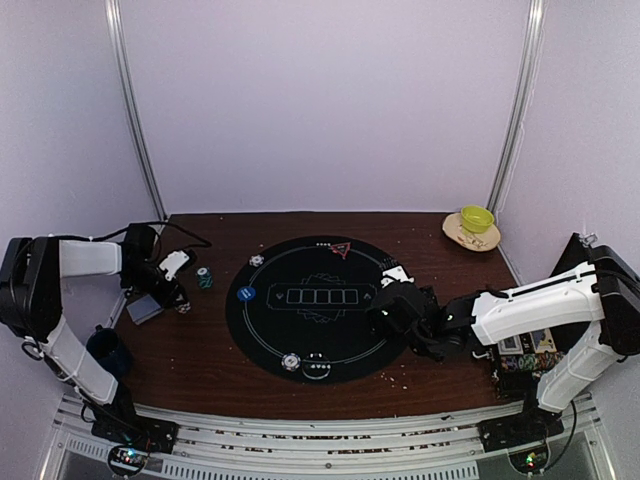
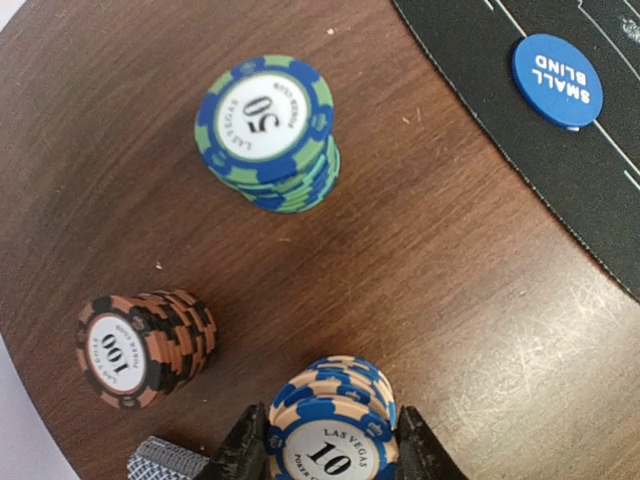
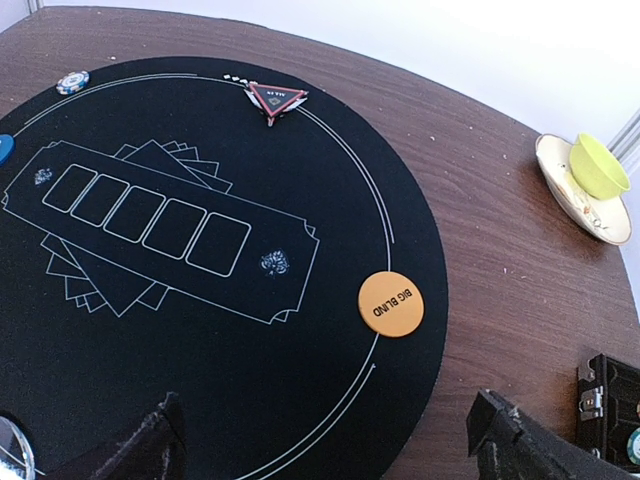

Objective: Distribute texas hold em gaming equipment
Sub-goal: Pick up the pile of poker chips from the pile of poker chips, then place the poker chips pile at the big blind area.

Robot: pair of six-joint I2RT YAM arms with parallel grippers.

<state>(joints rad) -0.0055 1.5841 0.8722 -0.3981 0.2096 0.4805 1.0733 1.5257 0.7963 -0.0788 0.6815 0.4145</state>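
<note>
Table: dark wood tabletop (image 2: 430,300) carrying a round black mat (image 3: 200,370).
Left gripper (image 2: 330,452): clenched on the blue-and-cream "10" chip stack (image 2: 335,415), one finger on each side; the stack stands on bare wood, off the mat.
Around it: patterned card deck (image 2: 165,465) just beside the finger; "100" chip stack (image 2: 145,347) near; "50" chip stack (image 2: 268,130) farther out.
Small Blind button (image 2: 557,80): blue, on the mat.
Right gripper (image 3: 325,440): jaws wide apart, empty, above the mat.
Beyond it: orange Big Blind button (image 3: 391,303) and red triangle marker (image 3: 276,100), both at the mat's rim.
</note>
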